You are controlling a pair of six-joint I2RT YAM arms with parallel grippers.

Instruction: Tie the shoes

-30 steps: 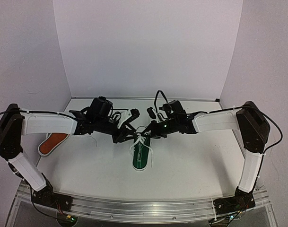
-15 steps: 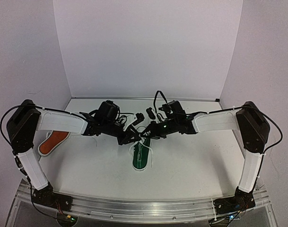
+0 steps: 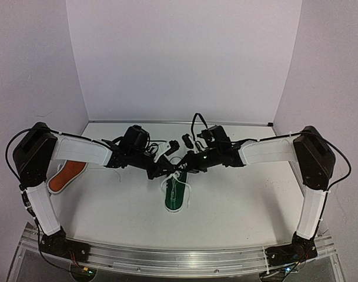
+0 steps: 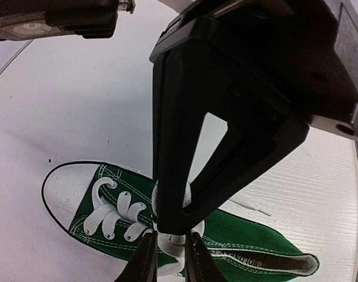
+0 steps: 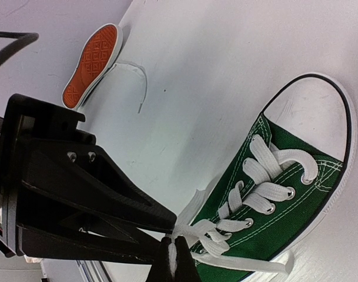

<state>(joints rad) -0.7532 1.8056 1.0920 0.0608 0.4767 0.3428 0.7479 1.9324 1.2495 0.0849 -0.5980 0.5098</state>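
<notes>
Right fingers [image 5: 169,258]: pressed together at the bottom centre of the right wrist view, with the top of the white laces [image 5: 267,176] pinched at their tips. The lace strands bunch right where the tips meet.

Left fingers [image 4: 144,261]: bottom centre of the left wrist view, drawn in close on either side of a lace strand that fills the narrow gap. Can't tell whether they are actually clamping it.

Right gripper [image 5: 174,252] and left gripper [image 4: 171,258] are tip to tip. The right one's black body fills the middle and top of the left wrist view, and its tips come down onto the same lace bunch.

Green shoe [image 3: 174,197]: upright on its sole, centre of the top view, directly below the two grippers. The lacing is threaded through the eyelets, and the white toe cap is at the right edge in the right wrist view.

Orange shoe [image 3: 66,176]: lower left of the top view, under the left arm and well apart from the green one. The right wrist view shows its orange sole in the upper left, with a white lace trailing off it.

Both shoes sit on the white table [image 3: 243,200].
</notes>
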